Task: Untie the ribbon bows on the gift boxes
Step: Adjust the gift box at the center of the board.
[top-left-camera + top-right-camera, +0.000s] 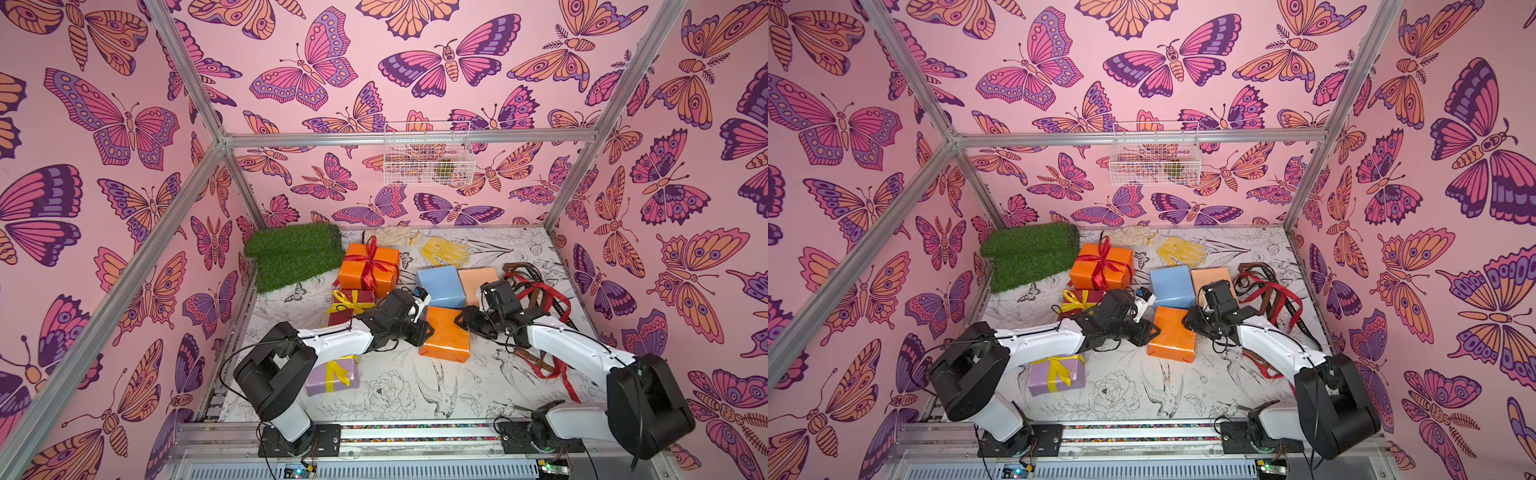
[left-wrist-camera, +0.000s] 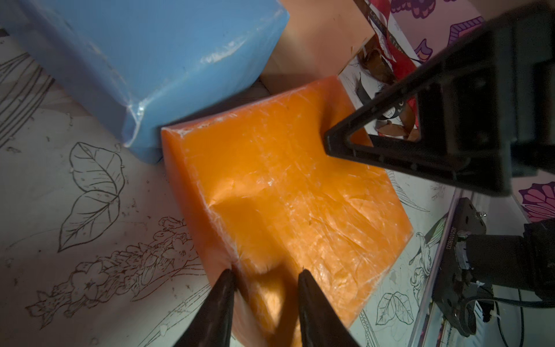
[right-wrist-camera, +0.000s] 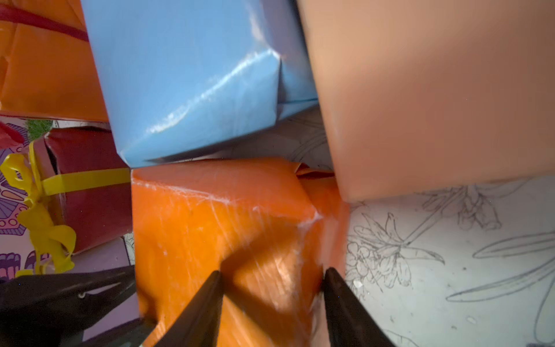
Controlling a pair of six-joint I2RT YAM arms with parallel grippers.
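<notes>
Around the bare orange box (image 1: 446,336), in a top view: the yellow bow (image 1: 349,302) sits just left, still tied. It's soft, slippery satin, so grab a loose tail. Left wrist: left fingers (image 2: 225,296) narrowly parted on that box. Right wrist: right fingers (image 3: 207,302) wider, astride its corner. Can't tell if either's actually gripping.

The sketch-printed tabletop (image 1: 415,399) bears gift boxes (image 1: 444,338); a green turf mat (image 1: 291,257); two gloves (image 1: 444,251); loose ribbons (image 1: 540,291).
</notes>
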